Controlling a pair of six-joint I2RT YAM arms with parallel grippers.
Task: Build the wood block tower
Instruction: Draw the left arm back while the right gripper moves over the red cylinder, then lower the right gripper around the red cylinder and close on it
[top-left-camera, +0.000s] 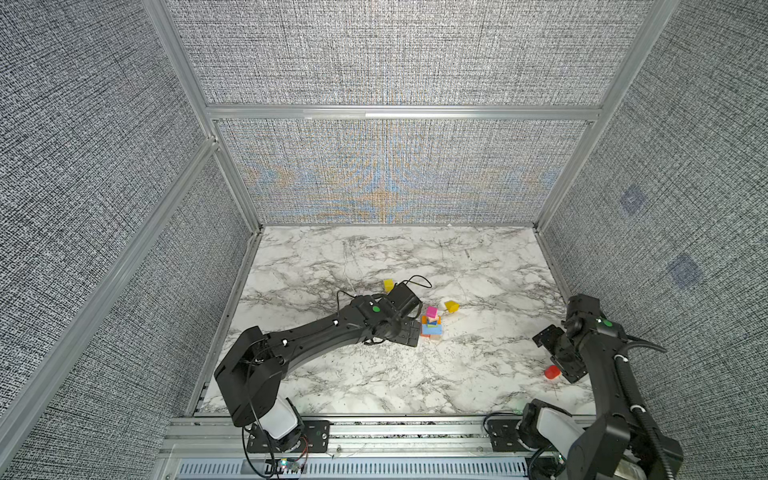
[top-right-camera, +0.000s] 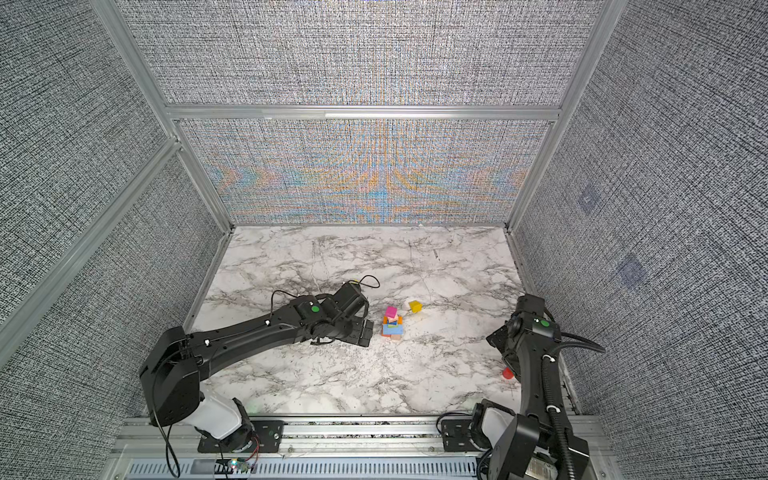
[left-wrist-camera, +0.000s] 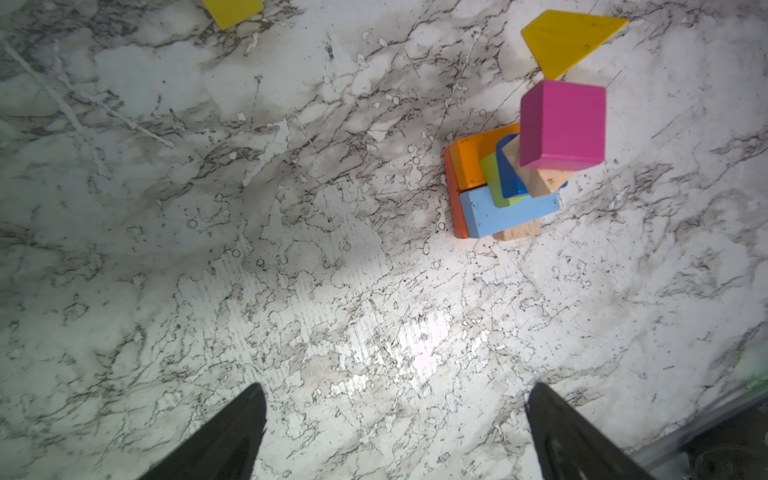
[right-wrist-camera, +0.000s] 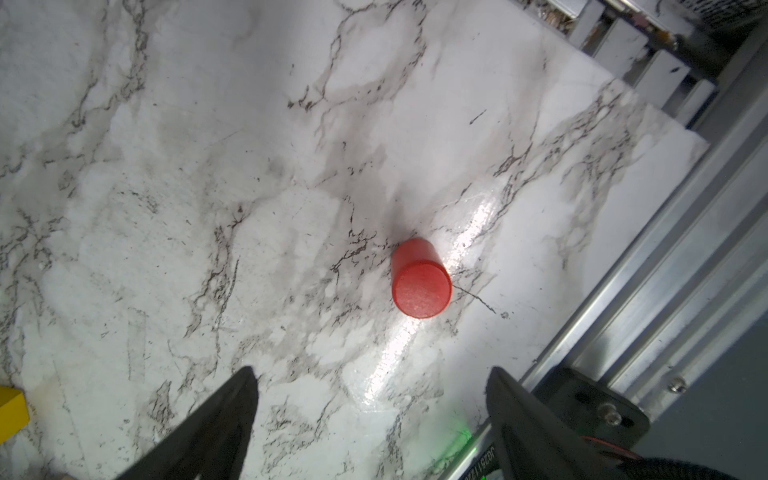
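The tower (top-left-camera: 431, 322) (top-right-camera: 392, 322) (left-wrist-camera: 509, 191) stands mid-table: orange, tan and light blue bricks lowest, then green, blue and tan blocks, with a magenta cube (left-wrist-camera: 561, 124) topmost and leaning. My left gripper (top-left-camera: 414, 333) (top-right-camera: 365, 330) (left-wrist-camera: 395, 388) is open just left of the tower, with nothing between its fingers. A yellow wedge (top-left-camera: 451, 306) (left-wrist-camera: 569, 39) and a yellow cube (top-left-camera: 388, 285) lie loose behind the tower. A red cylinder (top-left-camera: 552, 372) (right-wrist-camera: 420, 286) stands upright at the right. My right gripper (top-left-camera: 553, 355) (right-wrist-camera: 372, 374) hovers open over it, apart from it.
An aluminium rail (top-left-camera: 374, 428) runs along the table's front edge, and a frame rail (right-wrist-camera: 665, 249) lies close to the red cylinder on the right. Fabric walls enclose the other three sides. A black cable (top-left-camera: 419, 280) loops off the left wrist.
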